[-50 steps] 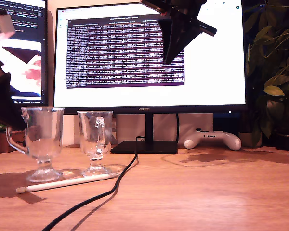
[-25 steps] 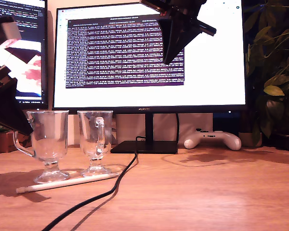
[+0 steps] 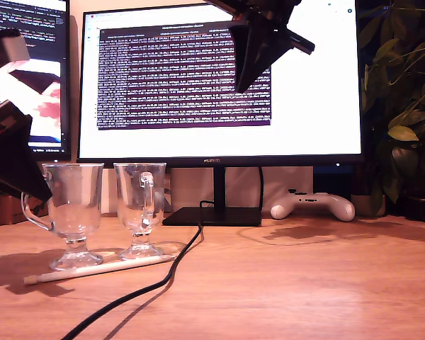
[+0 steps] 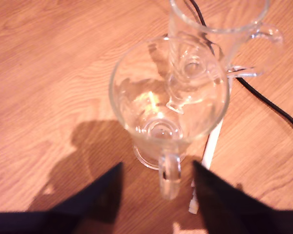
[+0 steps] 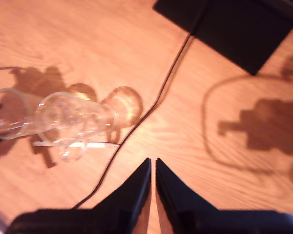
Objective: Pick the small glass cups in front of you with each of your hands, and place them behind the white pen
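my first tool [image 4: 156, 180] is released, jaws spread either side of the handle of the first glass cup [image 3: 72, 212]. this cup stands upright on the desk [image 3: 304, 283] at the exterior view's 9 o'clock, foot touching or just behind the white pen [image 3: 99, 270]; which is unclear. the second glass cup [image 3: 140, 209] stands just beside it toward 3 o'clock. my second tool [image 5: 153, 170] is clenched on nothing, raised near 12 o'clock. procedure: withdraw straight back from the handle, avoid tilting the stemmed cup, keep clear of the black cable [image 3: 163, 280].
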Robot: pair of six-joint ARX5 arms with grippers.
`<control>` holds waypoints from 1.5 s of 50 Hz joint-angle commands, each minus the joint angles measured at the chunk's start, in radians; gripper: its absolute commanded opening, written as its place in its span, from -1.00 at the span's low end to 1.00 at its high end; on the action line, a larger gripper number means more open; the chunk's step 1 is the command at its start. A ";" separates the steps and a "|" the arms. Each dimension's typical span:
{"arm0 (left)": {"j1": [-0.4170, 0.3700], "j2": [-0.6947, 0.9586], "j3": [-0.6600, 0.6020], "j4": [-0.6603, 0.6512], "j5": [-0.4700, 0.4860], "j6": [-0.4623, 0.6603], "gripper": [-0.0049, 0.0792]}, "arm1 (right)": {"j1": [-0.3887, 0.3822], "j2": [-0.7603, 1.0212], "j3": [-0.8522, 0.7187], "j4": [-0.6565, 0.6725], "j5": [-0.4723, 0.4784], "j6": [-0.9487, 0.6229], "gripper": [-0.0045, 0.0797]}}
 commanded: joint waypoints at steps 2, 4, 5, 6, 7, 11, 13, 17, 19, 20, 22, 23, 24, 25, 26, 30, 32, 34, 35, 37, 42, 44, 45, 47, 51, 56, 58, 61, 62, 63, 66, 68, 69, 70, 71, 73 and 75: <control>-0.004 0.008 -0.010 -0.001 0.005 -0.008 0.22 | 0.002 -0.012 -0.006 0.002 -0.003 -0.003 -0.92; -0.004 0.002 -0.010 -0.002 0.005 -0.024 0.22 | 0.002 -0.012 -0.006 0.002 -0.003 -0.003 -0.92; -0.004 -0.004 -0.010 -0.005 0.005 -0.024 0.22 | 0.002 -0.012 -0.006 0.001 -0.003 -0.003 -0.92; -0.004 -0.011 -0.010 -0.009 0.005 -0.024 0.22 | 0.002 -0.012 -0.006 0.001 -0.003 -0.005 -0.92; -0.004 -0.018 -0.010 -0.012 0.005 -0.032 0.22 | 0.002 -0.012 -0.006 0.001 -0.003 -0.007 -0.92; -0.004 -0.054 -0.010 -0.024 0.005 -0.034 0.22 | 0.001 -0.012 -0.006 -0.001 -0.003 -0.024 -0.92; -0.004 -0.081 -0.010 -0.029 0.004 -0.034 0.22 | -0.002 -0.012 -0.006 -0.001 -0.003 -0.030 -0.92; -0.003 -0.133 -0.010 -0.048 -0.005 -0.034 0.22 | -0.014 -0.012 -0.006 -0.001 -0.003 -0.029 -0.92; -0.003 -0.164 -0.010 -0.061 -0.013 -0.034 0.22 | -0.022 -0.012 -0.006 -0.002 -0.003 -0.029 -0.92; -0.003 -0.178 -0.010 -0.071 -0.023 -0.034 0.22 | -0.026 -0.012 -0.006 -0.002 -0.003 -0.030 -0.92; -0.003 -0.207 -0.010 -0.085 -0.030 -0.034 0.21 | -0.034 -0.012 -0.006 -0.002 -0.002 -0.029 -0.92; -0.003 -0.219 -0.010 -0.092 -0.031 -0.034 0.20 | -0.039 -0.012 -0.006 -0.002 -0.003 -0.029 -0.92; -0.003 -0.230 -0.010 -0.099 -0.032 -0.034 0.18 | -0.042 -0.012 -0.006 -0.002 -0.002 -0.029 -0.92; -0.003 -0.246 -0.010 -0.106 -0.034 -0.034 0.14 | -0.047 -0.012 -0.006 -0.002 -0.002 -0.029 -0.92; -0.003 -0.257 -0.010 -0.114 -0.034 -0.035 0.09 | -0.053 -0.012 -0.006 -0.002 -0.002 -0.029 -0.92; -0.003 -0.307 -0.010 -0.146 -0.034 -0.037 -0.21 | -0.077 -0.012 -0.006 -0.002 -0.002 -0.029 -0.92; -0.003 -0.327 -0.010 -0.164 -0.034 -0.049 -0.42 | -0.088 -0.012 -0.006 -0.002 -0.002 -0.029 -0.92; -0.003 -0.349 -0.010 -0.182 -0.034 -0.051 -0.68 | -0.105 -0.012 -0.006 -0.002 -0.002 -0.029 -0.92; -0.003 -0.357 -0.010 -0.190 -0.034 -0.053 -0.78 | -0.111 -0.012 -0.006 -0.003 -0.002 -0.029 -0.92; -0.003 -0.375 -0.010 -0.204 -0.034 -0.053 -0.96 | -0.127 -0.012 -0.006 -0.003 -0.002 -0.029 -0.92; -0.003 -0.406 -0.010 -0.230 -0.033 -0.086 -0.93 | -0.162 -0.012 -0.006 -0.003 -0.001 -0.028 -0.92; -0.003 -0.413 -0.010 -0.241 -0.030 -0.087 -0.93 | -0.175 -0.012 -0.006 -0.003 -0.001 -0.027 -0.92; -0.003 -0.414 -0.010 -0.245 -0.027 -0.087 -0.93 | -0.182 -0.012 -0.006 -0.003 -0.001 -0.027 -0.92; -0.003 -0.417 -0.010 -0.255 -0.029 -0.087 -0.93 | -0.194 -0.013 -0.006 -0.003 -0.001 -0.025 -0.92; -0.001 -0.416 -0.010 -0.259 -0.029 -0.105 -0.93 | -0.216 -0.018 -0.007 -0.002 0.007 -0.024 -0.92; 0.008 -0.416 -0.010 -0.244 -0.029 -0.126 -0.93 | -0.230 -0.029 -0.007 -0.004 0.055 -0.019 -0.92; 0.013 -0.416 -0.010 -0.236 -0.030 -0.128 -0.93 | -0.233 -0.035 -0.007 -0.004 0.065 -0.018 -0.92; 0.023 -0.416 -0.010 -0.229 -0.029 -0.129 -0.93 | -0.236 -0.045 -0.007 -0.002 0.076 -0.018 -0.92; 0.025 -0.416 -0.010 -0.228 -0.029 -0.128 -0.93 | -0.236 -0.049 -0.007 -0.002 0.089 -0.018 -0.92; 0.028 -0.416 -0.010 -0.229 -0.029 -0.128 -0.93 | -0.236 -0.051 -0.007 -0.002 0.099 -0.018 -0.92; 0.037 -0.416 -0.010 -0.229 -0.029 -0.128 -0.93 | -0.236 -0.063 -0.007 0.000 0.115 -0.018 -0.92; 0.044 -0.416 -0.010 -0.229 -0.030 -0.128 -0.93 | -0.237 -0.069 -0.008 0.002 0.128 -0.018 -0.92; 0.047 -0.416 -0.010 -0.229 -0.029 -0.128 -0.93 | -0.237 -0.071 -0.008 0.005 0.132 -0.018 -0.92; 0.051 -0.416 -0.010 -0.229 -0.029 -0.128 -0.93 | -0.238 -0.073 -0.008 0.008 0.137 -0.018 -0.92; 0.055 -0.416 -0.010 -0.229 -0.029 -0.128 -0.93 | -0.241 -0.076 -0.008 0.008 0.139 -0.018 -0.92; 0.063 -0.416 -0.010 -0.229 -0.029 -0.128 -0.93 | -0.248 -0.078 -0.008 0.007 0.143 -0.018 -0.92; 0.069 -0.416 -0.010 -0.229 -0.029 -0.127 -0.93 | -0.254 -0.080 -0.008 0.002 0.143 -0.017 -0.92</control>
